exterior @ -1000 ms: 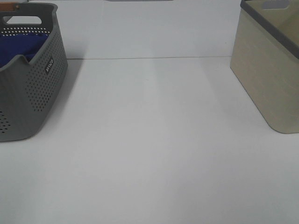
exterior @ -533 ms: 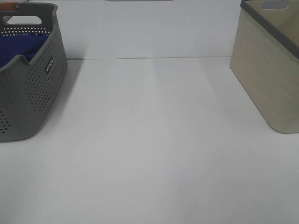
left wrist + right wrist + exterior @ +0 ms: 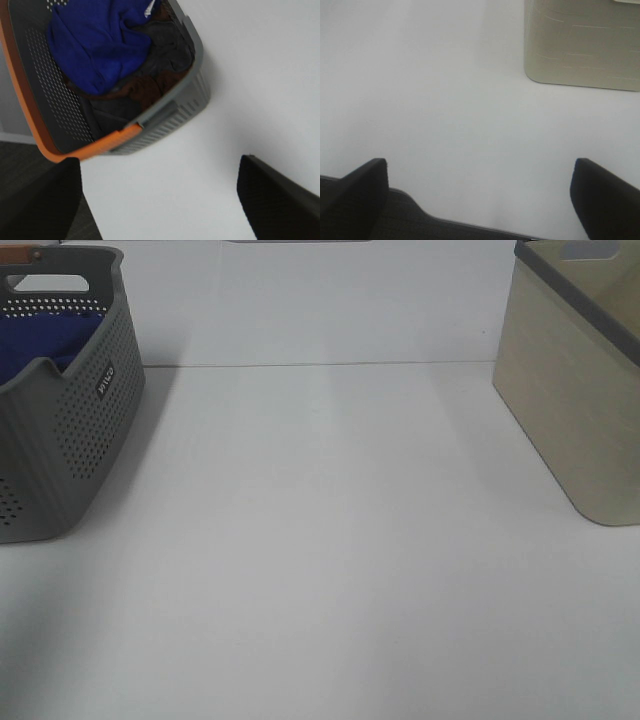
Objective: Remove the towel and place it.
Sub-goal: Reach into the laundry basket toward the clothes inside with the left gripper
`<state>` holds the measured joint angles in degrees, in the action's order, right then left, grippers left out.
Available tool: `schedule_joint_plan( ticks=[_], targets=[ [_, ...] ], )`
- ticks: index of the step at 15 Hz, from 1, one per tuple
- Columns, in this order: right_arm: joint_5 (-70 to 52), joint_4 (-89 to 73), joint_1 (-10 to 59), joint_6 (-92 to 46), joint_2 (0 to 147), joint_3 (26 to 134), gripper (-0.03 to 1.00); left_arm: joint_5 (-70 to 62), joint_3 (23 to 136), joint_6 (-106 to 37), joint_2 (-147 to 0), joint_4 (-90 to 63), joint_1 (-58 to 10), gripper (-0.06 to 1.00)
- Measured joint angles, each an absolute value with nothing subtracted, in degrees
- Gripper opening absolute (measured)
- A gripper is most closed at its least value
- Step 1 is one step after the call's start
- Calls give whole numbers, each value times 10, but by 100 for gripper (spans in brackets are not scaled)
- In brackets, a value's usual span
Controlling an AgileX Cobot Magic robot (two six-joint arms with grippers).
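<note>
The towel (image 3: pixel 45 340) is a royal-blue crumpled cloth lying inside the grey perforated basket (image 3: pixel 80 430) at the far left of the table. In the left wrist view the towel (image 3: pixel 95 45) lies on top of brown and dark grey cloths, with a small white tag (image 3: pixel 150 7) at one edge. My left gripper (image 3: pixel 160 200) hovers open over the table beside the basket (image 3: pixel 170 115), apart from it and holding nothing. My right gripper (image 3: pixel 480 197) is open and empty above the table's front edge. Neither gripper shows in the exterior high view.
A beige basket (image 3: pixel 580 410) with a grey rim stands at the far right, also seen by the right wrist camera (image 3: pixel 580 45). The grey basket has an orange rim (image 3: pixel 30 95). White tabletop (image 3: pixel 330 540) lies between the baskets. Dark floor (image 3: pixel 395 220) shows past the table edge.
</note>
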<state>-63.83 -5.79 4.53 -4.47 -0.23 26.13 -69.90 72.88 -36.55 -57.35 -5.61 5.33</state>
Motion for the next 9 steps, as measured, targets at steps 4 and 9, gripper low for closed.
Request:
schedule_joint_plan(
  ticks=[4,9],
  targets=[
    [-638,-58,45,-45,-2,261,95,-698,950,-469,-807,-22,53,79],
    [-638,-58,45,-45,-2,261,95,-696,1082,-520,-1054,123,53,78]
  ],
)
